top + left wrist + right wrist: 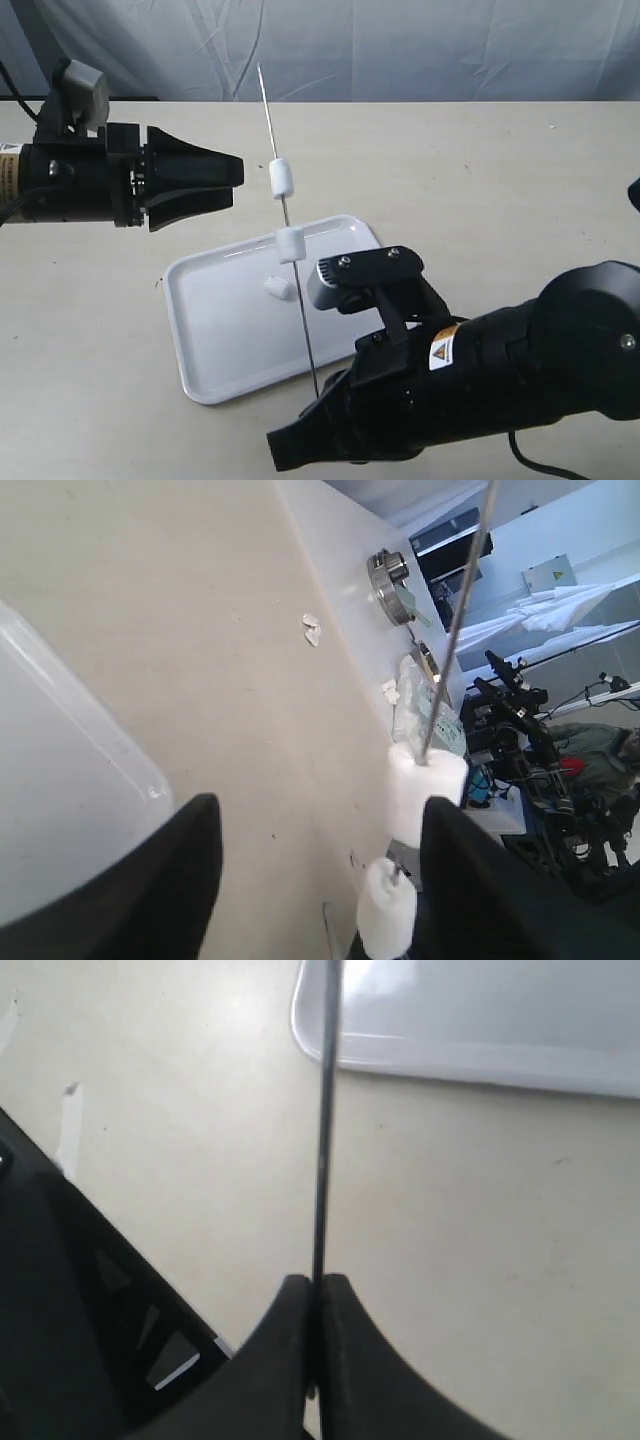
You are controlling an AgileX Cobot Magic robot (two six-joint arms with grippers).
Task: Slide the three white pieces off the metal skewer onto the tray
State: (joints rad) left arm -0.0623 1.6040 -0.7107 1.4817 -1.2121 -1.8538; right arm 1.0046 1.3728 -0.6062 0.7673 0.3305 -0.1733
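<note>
The metal skewer (300, 300) stands nearly upright over the tray (220, 340), leaning slightly away. My right gripper (318, 400) is shut on its lower end, and the right wrist view shows the skewer (323, 1110) pinched at the gripper (318, 1285). Two white pieces are threaded on it, an upper piece (283, 178) and a lower piece (290, 244). A third piece (277, 287) lies loose on the tray. My left gripper (240, 180) is open just left of the upper piece. In the left wrist view, both threaded pieces (427, 790) (388, 910) sit close to one finger (480, 880).
The tray (480, 1020) lies on a beige table with bare surface all around it. A grey curtain hangs behind the far edge. In the left wrist view, a round metal fitting (390, 580) and small white scraps (312, 630) lie near the table's edge.
</note>
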